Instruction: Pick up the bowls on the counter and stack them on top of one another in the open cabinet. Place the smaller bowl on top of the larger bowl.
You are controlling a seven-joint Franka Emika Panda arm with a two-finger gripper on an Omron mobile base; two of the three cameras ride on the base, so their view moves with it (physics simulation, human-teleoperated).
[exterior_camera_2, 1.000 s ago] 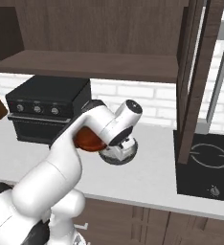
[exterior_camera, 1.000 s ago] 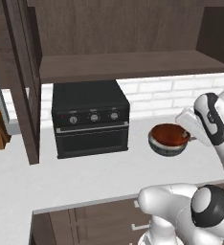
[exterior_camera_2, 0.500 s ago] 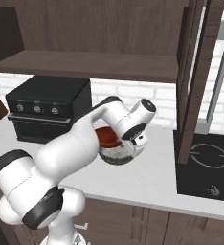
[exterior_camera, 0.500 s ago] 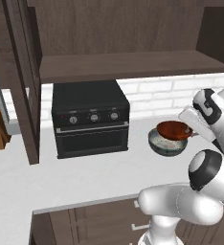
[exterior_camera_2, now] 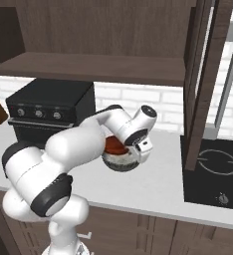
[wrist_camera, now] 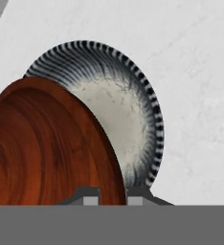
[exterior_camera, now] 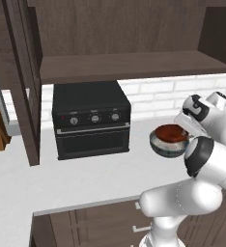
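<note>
We see the claw [wrist_camera: 109,195] gripping the red-brown bowl [wrist_camera: 51,143] by its rim, just over the grey speckled bowl [wrist_camera: 116,112], on the white bench [exterior_camera: 86,169] right of the black oven [exterior_camera: 91,118]

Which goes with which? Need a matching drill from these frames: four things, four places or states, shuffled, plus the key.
Things:
1. smaller bowl
2. larger bowl
3. toaster oven
4. stovetop

Places or states:
A. set flat into the counter, at its right end
B. red-brown, over the grey bowl, at the claw
C. grey, striped rim, pale inside, on the counter
D. black, under the open cabinet shelf, door shut

Pairs: 1-B, 2-C, 3-D, 4-A
</note>
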